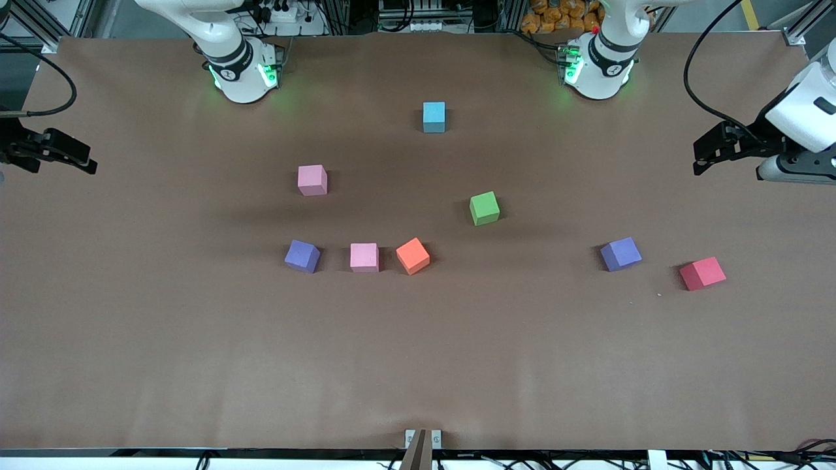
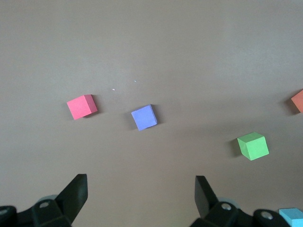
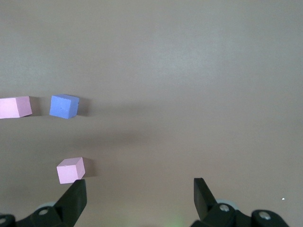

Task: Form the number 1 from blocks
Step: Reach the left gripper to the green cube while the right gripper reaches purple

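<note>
Starting stage, judging by layout: blocks (image 1: 484, 208) scattered mid-counter (image 1: 418, 365), no "1" formed. Left pincer (image 1: 708, 151) and right pincer (image 1: 72, 156) gape empty, waiting over end edges.

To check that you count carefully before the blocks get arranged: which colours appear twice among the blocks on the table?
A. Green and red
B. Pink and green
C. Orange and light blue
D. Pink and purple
D: two pink blocks and two purple blocks lie on the table, while the green, orange, red and light blue blocks are single.
</note>
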You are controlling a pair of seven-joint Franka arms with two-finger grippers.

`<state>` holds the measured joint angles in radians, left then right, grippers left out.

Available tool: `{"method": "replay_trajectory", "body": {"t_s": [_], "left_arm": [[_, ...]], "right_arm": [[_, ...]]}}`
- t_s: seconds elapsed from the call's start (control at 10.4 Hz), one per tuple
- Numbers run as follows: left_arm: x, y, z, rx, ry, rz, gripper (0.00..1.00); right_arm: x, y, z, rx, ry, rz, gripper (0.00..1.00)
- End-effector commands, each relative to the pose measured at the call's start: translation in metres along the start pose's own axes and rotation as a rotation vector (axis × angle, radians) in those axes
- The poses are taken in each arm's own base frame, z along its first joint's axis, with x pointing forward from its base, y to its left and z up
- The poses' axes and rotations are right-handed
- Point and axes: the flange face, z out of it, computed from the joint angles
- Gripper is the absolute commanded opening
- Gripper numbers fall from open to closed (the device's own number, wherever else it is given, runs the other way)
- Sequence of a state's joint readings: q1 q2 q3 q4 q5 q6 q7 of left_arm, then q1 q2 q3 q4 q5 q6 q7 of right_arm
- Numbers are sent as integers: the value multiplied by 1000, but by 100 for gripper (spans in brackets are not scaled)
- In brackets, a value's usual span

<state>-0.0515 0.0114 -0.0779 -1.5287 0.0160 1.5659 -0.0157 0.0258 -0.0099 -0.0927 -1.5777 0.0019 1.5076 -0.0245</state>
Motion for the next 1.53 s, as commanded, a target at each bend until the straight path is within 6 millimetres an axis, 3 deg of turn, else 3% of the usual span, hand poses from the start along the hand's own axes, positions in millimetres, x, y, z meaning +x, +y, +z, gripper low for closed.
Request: {"method": "replay_trajectory", "body": {"t_s": [0.0,0.19,0.38,0.57,0.77,0.96,1.05,1.15,1.44], "left_arm": [[1,0,0,-13,0,12,100],[9,13,11,-20,3,52,100],[15,59,41,-33,0,81,100],[11,108,97,-95,-8,18,100],[-8,167,158,-106,9,-32,100],[-33,222,218,-111,-29,-83,100],[-42,239,238,-110,-53,-109,100],[-50,253,255,-105,-78,-135,100],[-67,295,317,-95,-156,-253,100]], "right_arm": [[-2,-2,-2,-1,5,2,100],[3,-15,5,-1,2,-18,100],[23,-63,30,-5,28,31,100],[42,-93,71,81,9,78,100],[58,-108,138,152,3,142,100],[68,-136,224,158,30,229,100],[71,-162,257,151,19,282,100],[75,-171,282,140,6,351,100],[67,-215,322,105,-40,418,100]]}}
